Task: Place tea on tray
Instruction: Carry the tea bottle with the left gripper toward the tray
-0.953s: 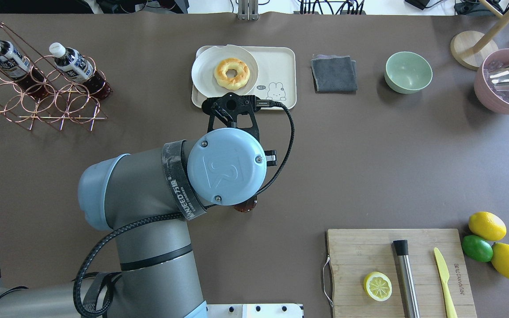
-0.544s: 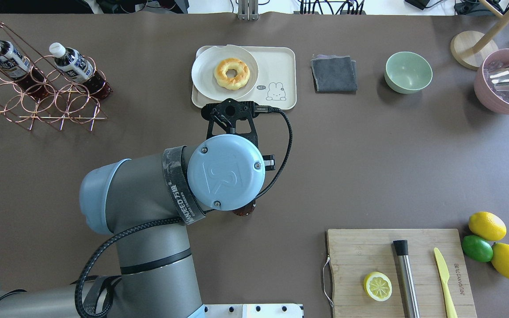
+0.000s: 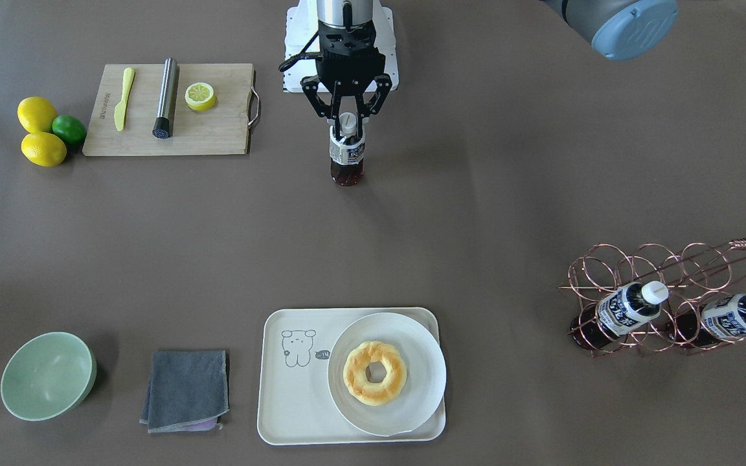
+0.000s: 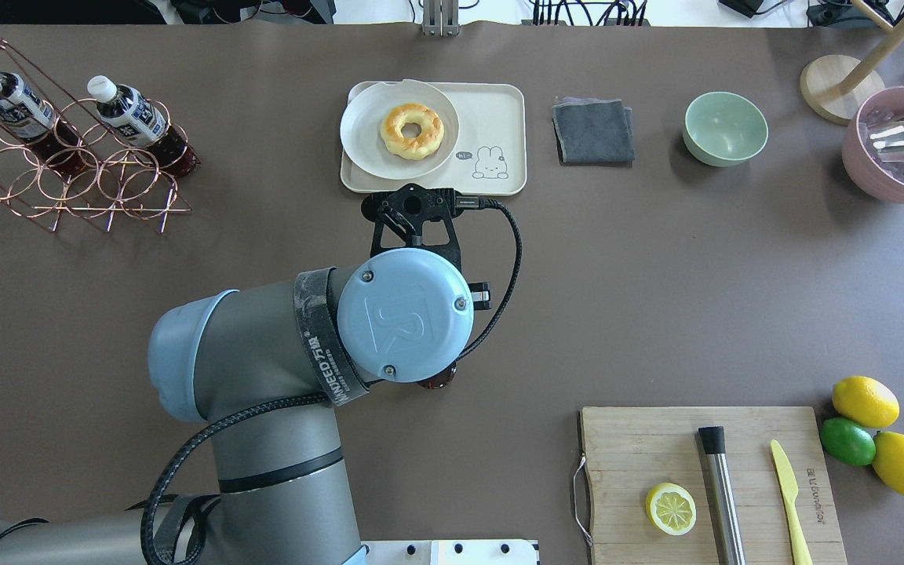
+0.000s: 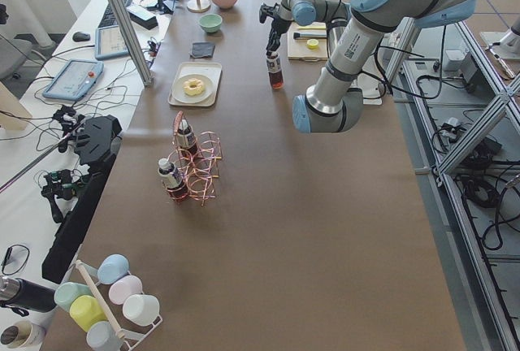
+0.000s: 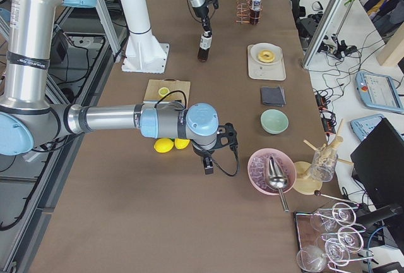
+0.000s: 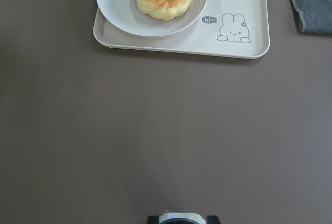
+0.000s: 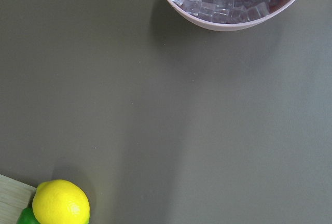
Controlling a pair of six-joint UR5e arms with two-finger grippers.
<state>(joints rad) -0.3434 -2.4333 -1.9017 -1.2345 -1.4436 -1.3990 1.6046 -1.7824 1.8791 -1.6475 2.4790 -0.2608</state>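
Observation:
The tea bottle (image 3: 347, 154), with dark drink, a white cap and a white-and-blue label, is upright near the robot's side of the table. My left gripper (image 3: 347, 120) is shut on its cap from above. The cap shows between the fingertips in the left wrist view (image 7: 180, 218). I cannot tell whether the base touches the table. In the overhead view the wrist hides all but the base (image 4: 436, 382). The cream tray (image 3: 282, 401) lies across the table, well apart, and carries a white plate (image 3: 421, 362) with a doughnut (image 3: 374, 373). My right gripper (image 6: 208, 164) hangs near the lemons; I cannot tell its state.
Two look-alike bottles (image 4: 134, 114) (image 4: 12, 98) lie in a copper rack (image 4: 83, 184) at far left. A grey cloth (image 4: 593, 129) and green bowl (image 4: 725, 127) sit right of the tray. There is also a pink ice bowl (image 4: 899, 145), a cutting board (image 4: 640, 447) and lemons (image 4: 864, 400).
My left arm has barely moved with the bottle, so the wrist is about as far from the tray's near edge as before. Nothing else has moved.

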